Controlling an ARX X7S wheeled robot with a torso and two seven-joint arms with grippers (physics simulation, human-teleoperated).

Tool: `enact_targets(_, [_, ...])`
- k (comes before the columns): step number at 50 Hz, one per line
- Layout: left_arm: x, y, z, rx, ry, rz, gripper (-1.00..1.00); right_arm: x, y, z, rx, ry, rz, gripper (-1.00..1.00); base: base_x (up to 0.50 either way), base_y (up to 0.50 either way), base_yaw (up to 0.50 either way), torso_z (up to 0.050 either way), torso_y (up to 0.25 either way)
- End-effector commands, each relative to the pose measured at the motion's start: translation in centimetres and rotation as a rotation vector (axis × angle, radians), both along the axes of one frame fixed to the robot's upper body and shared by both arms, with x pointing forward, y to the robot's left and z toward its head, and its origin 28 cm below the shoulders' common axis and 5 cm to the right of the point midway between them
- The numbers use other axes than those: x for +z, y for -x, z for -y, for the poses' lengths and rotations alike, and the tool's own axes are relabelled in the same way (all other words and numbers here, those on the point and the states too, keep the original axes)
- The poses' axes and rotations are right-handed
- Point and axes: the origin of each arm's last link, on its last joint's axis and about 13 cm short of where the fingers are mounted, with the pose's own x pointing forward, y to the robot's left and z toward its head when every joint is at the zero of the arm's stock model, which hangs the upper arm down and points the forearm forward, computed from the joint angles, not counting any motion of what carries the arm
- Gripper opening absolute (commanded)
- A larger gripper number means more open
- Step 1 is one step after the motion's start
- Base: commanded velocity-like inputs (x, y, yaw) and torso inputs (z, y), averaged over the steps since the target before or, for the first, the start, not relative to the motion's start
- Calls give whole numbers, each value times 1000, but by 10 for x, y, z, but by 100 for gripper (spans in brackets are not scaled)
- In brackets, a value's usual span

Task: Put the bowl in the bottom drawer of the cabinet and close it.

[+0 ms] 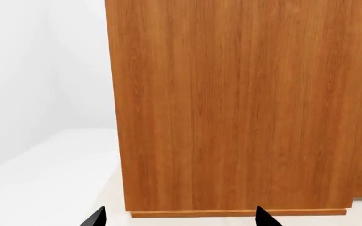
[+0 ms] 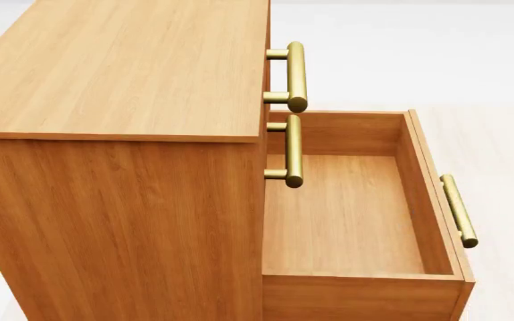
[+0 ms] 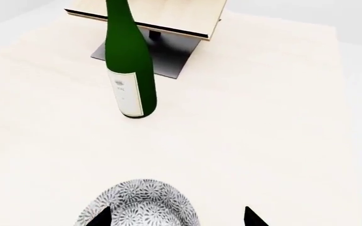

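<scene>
Head view shows you the bottom drawer point(image 2: 355, 221) pulled out of the cabinet point(image 2: 123, 167), an orange-brown wood box holding nothing, its brass bar handle point(image 2: 459, 210) at the front. Your right wrist view has the speckled white bowl point(image 3: 140, 205) on the pale worktop point(image 3: 263, 141), just before your right fingers point(image 3: 100, 217), spread and grasping nothing. Farther off stands a green glass bottle point(image 3: 129, 66) by a pale rack point(image 3: 168, 23). Your left fingers point(image 1: 266, 219) are released, facing the cabinet's grained side.
</scene>
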Motion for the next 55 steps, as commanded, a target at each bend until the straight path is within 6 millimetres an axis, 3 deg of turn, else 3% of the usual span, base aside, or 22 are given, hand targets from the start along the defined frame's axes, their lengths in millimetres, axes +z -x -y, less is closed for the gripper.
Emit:
enact_targets(1, [0, 0, 0, 0, 1, 0, 100, -6, -2, 1, -4, -27, -15, 100, 0, 0, 0, 0, 0])
enact_targets(55, [-1, 0, -1, 1, 0, 0, 100, -44, -16, 18, -50, -125, -109, 100, 0, 0, 0, 0, 0])
